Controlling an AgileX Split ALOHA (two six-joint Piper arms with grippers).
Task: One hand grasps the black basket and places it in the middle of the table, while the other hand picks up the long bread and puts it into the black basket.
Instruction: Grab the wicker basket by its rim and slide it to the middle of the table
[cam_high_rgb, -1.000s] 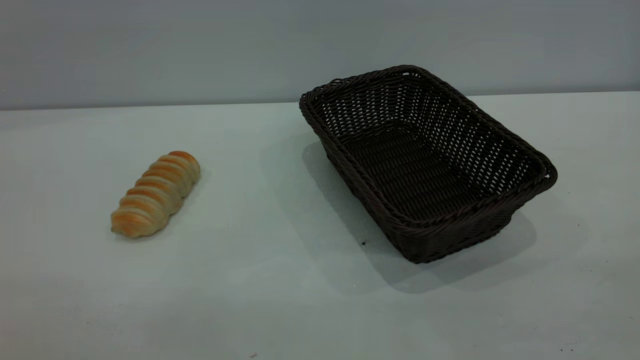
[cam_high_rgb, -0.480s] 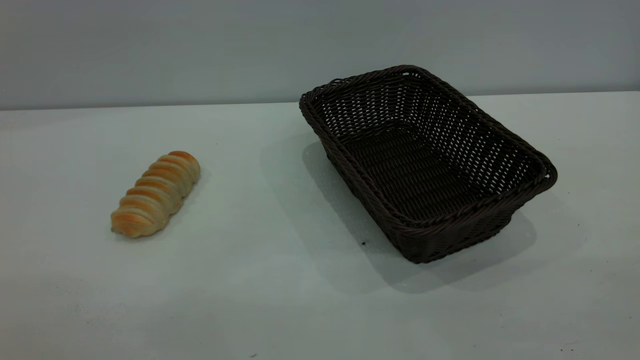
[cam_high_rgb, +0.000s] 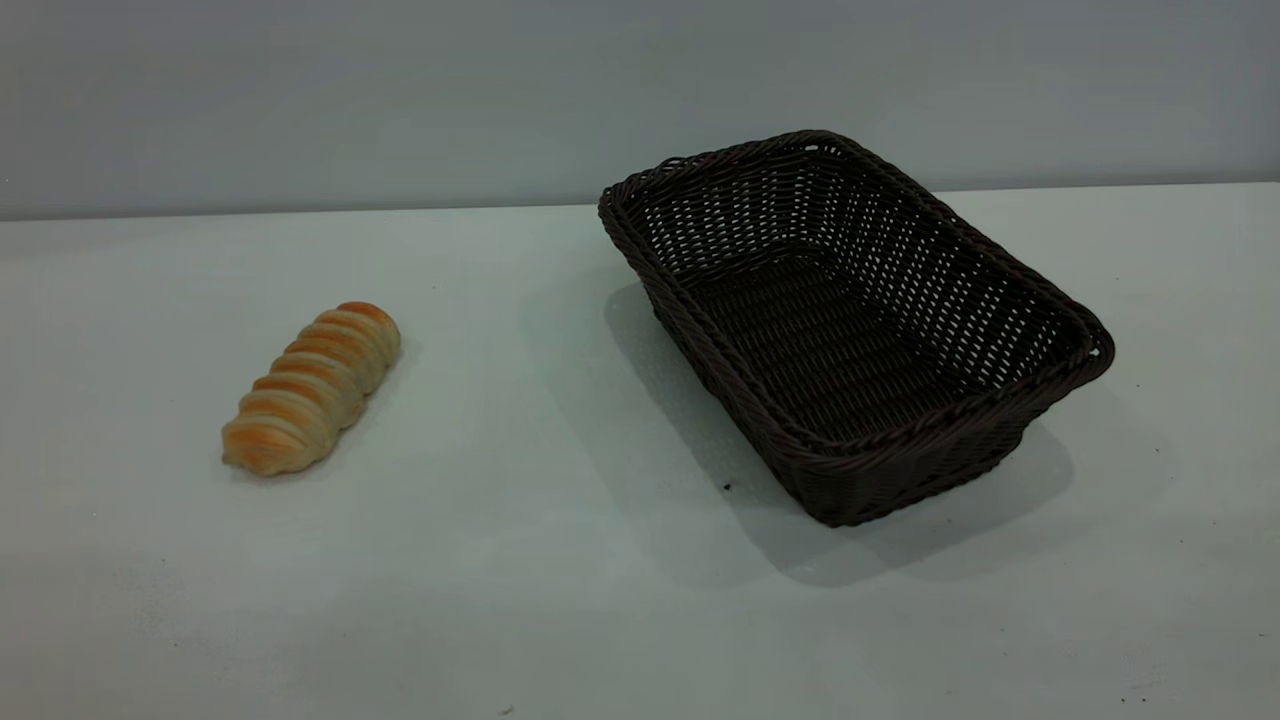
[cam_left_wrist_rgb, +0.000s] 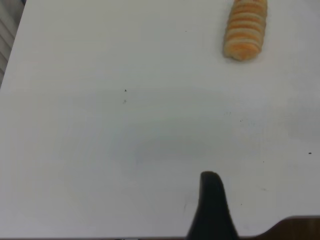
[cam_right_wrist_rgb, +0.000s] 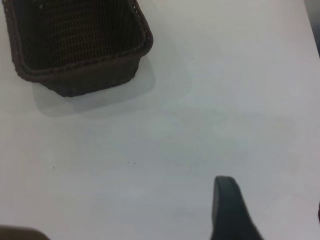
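Observation:
The black basket (cam_high_rgb: 850, 330) stands empty on the right half of the table (cam_high_rgb: 560, 600), turned at an angle. In the right wrist view the basket (cam_right_wrist_rgb: 75, 50) is far ahead of my right gripper (cam_right_wrist_rgb: 272, 200), which hangs open and empty over bare table. One of its fingers (cam_right_wrist_rgb: 227, 210) shows whole, the other only as a sliver at the frame edge. The long bread (cam_high_rgb: 312, 388) lies on the left half of the table. In the left wrist view the bread (cam_left_wrist_rgb: 245, 29) is far ahead of my left gripper (cam_left_wrist_rgb: 265, 205), which is open and empty, with one finger (cam_left_wrist_rgb: 211, 207) in sight. Neither arm shows in the exterior view.
A plain grey wall (cam_high_rgb: 400, 100) runs behind the table's far edge. A wide strip of bare tabletop lies between bread and basket. The table's side edge (cam_left_wrist_rgb: 12, 55) shows in the left wrist view. A few tiny dark specks (cam_high_rgb: 727, 487) dot the surface.

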